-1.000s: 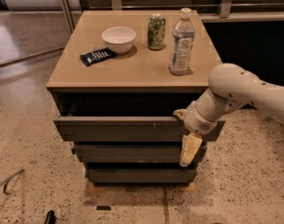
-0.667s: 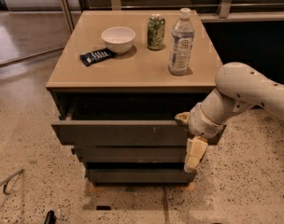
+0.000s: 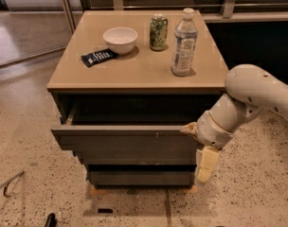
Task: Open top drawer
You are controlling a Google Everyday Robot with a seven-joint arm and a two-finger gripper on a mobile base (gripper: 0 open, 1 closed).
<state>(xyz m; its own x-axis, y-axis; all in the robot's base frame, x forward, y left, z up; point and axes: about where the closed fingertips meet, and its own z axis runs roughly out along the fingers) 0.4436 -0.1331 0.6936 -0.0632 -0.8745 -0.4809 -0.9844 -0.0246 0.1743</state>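
The top drawer (image 3: 130,143) is the widest dark grey-brown front of the cabinet. It stands pulled out a good way from under the tan top, with its dark inside showing. Small pale scratches show right of its centre. My gripper (image 3: 199,145) is at the drawer front's right end, against its edge, on a white arm that comes in from the right. Two narrower grey drawer fronts (image 3: 139,176) sit shut below it.
On the cabinet top (image 3: 134,72) stand a white bowl (image 3: 120,39), a green can (image 3: 158,32), a clear water bottle (image 3: 184,44) and a dark snack packet (image 3: 99,57). Speckled floor surrounds the cabinet. A railing and dark wall stand behind.
The top drawer has slid further out toward the camera. My gripper and arm have moved forward with its right end.
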